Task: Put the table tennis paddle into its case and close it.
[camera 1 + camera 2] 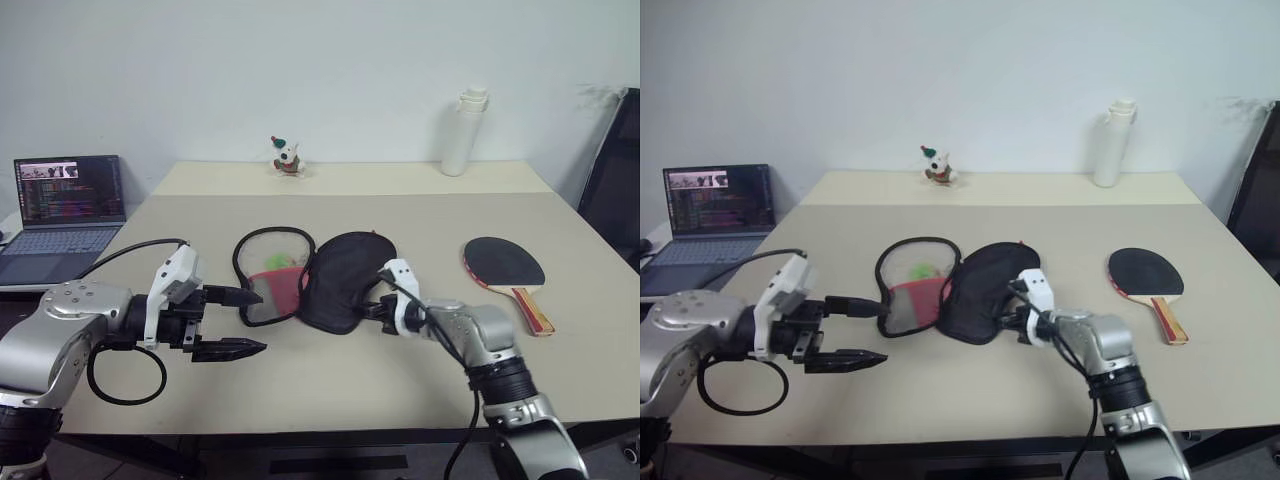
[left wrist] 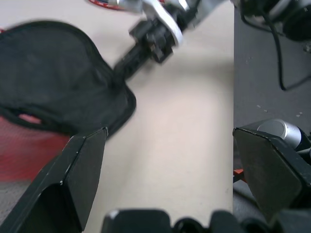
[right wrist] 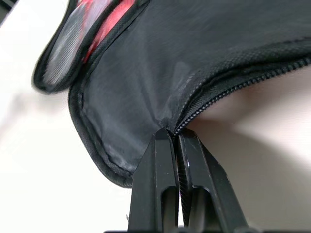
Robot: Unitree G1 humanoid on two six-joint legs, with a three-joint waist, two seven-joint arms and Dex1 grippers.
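Right gripper [image 3: 176,137]: my two black fingers are pressed together, pinching the near edge of the case beside its zip.
Left gripper [image 1: 240,320]: my fingers are spread wide, empty, hanging above the table [image 1: 330,385], pointing toward the case from its left side, just short of the mesh half.
Case [image 1: 340,275]: lies opened flat on the table in front of me; black half toward my right gripper, mesh half with red showing toward my left gripper.
Green thing [image 1: 274,262]: sits inside the mesh half; I cannot tell what it is.
Table tennis paddle [image 1: 508,270]: flat on the table well to the right of the case, black face up, handle toward the near edge, untouched.
Far edge: small toy figure [image 1: 287,157] and white bottle [image 1: 465,132] standing upright.
Far left: open laptop [image 1: 66,215], beside the table.
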